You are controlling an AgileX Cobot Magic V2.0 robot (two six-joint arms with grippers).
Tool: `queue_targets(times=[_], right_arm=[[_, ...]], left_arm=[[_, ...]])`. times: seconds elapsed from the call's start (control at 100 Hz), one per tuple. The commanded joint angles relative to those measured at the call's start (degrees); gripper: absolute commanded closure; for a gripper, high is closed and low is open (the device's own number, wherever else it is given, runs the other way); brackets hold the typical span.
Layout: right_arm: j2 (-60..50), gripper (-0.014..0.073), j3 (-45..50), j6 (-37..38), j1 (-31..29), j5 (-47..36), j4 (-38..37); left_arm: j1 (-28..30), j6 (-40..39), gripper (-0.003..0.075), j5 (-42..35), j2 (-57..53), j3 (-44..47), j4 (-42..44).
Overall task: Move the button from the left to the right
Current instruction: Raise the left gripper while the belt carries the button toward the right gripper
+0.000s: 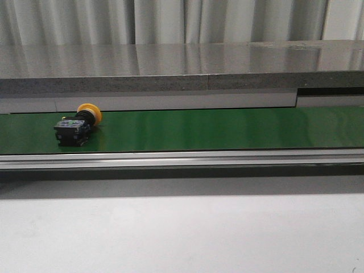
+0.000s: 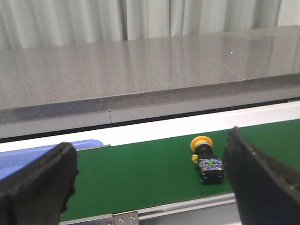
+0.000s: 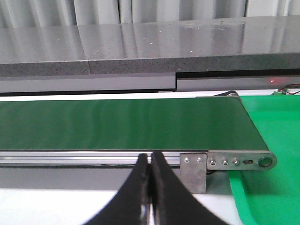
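Lying at the left middle of the front frame, one button point(image 1: 78, 124) rests on one green belt point(image 1: 227, 129). One left gripper point(image 2: 150, 183) is wide; one right gripper point(image 3: 150, 187) is closed, empty.

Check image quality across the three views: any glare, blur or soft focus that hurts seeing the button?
Front view: soft overall, streaky reflections on the grey counter, mild sheen on the green belt; the button reads, its face marks don't. Left wrist view: left gripper pads blurred up close, the button sharper, green mark visible. Right wrist view: right gripper dark and soft-edged, belt clear, no button.
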Motion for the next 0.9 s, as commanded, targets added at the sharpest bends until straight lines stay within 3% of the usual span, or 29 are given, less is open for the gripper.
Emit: queue_targets(times=[0.0, 0.14, 0.28, 0.8, 0.89], right_arm=[[-1.1, 0.0662, -0.9, 0.0, 0.1, -4.8, -0.6], [-1.1, 0.0662, -0.9, 0.0, 0.1, -4.8, -0.6], [-1.1, 0.0662, -0.9, 0.0, 0.1, -4.8, -0.6], [-1.1, 0.0662, -0.9, 0.0, 0.1, -4.8, -0.6], [-1.1, 0.0662, -0.9, 0.0, 0.1, -5.0, -0.6]], left_arm=[[-0.4, 0.2, 0.0115, -7.4, 0.3, -0.4, -0.6], [-0.4, 0.2, 0.0118, -8.8, 0.6, 1.3, -0.6], [-0.4, 0.2, 0.018, -8.8, 0.6, 2.6, -0.6], [-0.4, 0.2, 0.0735, -8.8, 0.6, 5.3, -0.6], [-0.4, 0.2, 0.0741, -8.8, 0.6, 5.3, -0.6]])
